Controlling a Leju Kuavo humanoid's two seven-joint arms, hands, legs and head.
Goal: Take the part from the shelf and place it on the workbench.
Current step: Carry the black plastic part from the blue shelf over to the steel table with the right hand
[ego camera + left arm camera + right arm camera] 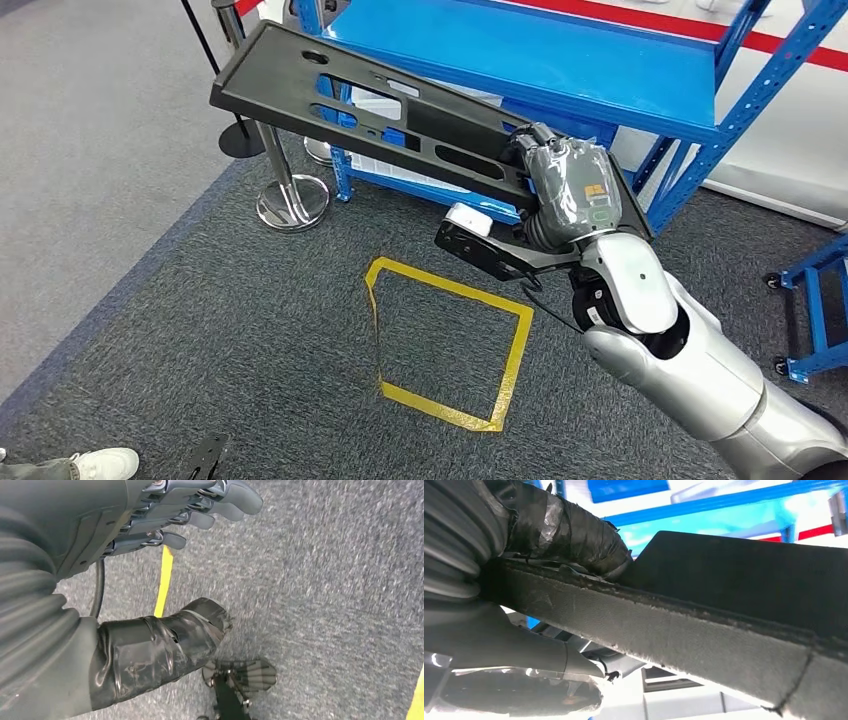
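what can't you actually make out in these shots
- Workbench: its place cannot be told in the head view.
- Right hand fingers: hidden under the black part in the head view; the part's edge covers them in the right wrist view.
- Person: cut off by the head view's bottom edge, leaving a white shoe.
- Left hand: blurred carpet behind it, holding nothing.

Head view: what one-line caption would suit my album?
Right robot hand holds a long black part beside the blue shelf.

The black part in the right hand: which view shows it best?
Head view: the whole long black part with its cutouts shows, gripped at one end by the right hand. The right wrist view gives a close-up of its edge. The left wrist view looks at carpet.
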